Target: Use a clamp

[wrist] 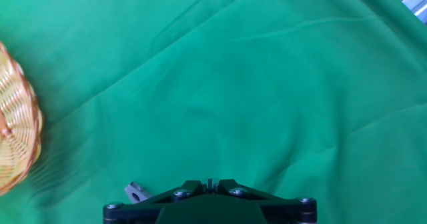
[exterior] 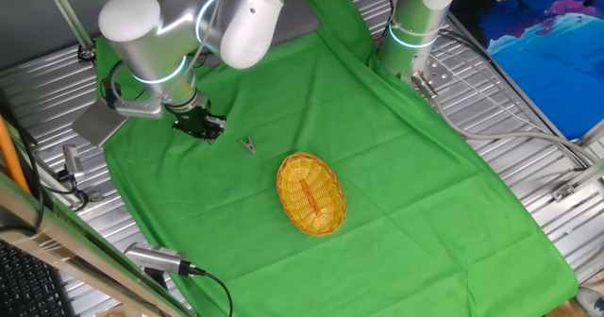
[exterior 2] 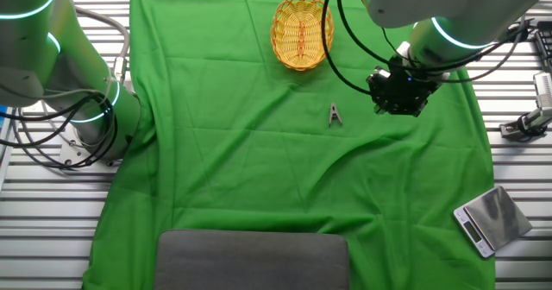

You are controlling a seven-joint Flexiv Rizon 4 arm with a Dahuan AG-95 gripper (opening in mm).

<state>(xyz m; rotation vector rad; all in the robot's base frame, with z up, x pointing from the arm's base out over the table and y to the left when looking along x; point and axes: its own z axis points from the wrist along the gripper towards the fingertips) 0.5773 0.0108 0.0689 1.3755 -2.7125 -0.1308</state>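
Observation:
The clamp (exterior: 248, 144) is a tiny pale grey clip with two prongs in a V. It lies loose on the green cloth, also seen in the other fixed view (exterior 2: 335, 116). My gripper (exterior: 205, 128) hangs low over the cloth to the clamp's left, a short way from it and not touching it. In the other fixed view the gripper (exterior 2: 398, 98) is to the clamp's right. In the hand view the gripper (wrist: 211, 183) shows its jaws together with nothing between them. A small grey piece (wrist: 135, 192) peeks out at its lower left.
A yellow wicker basket (exterior: 310, 193) lies on the cloth near the clamp, also seen in the other fixed view (exterior 2: 302, 32) and the hand view (wrist: 15, 131). A second arm's base (exterior: 415, 29) stands at the cloth's edge. A small scale (exterior 2: 492, 219) sits partly on the cloth.

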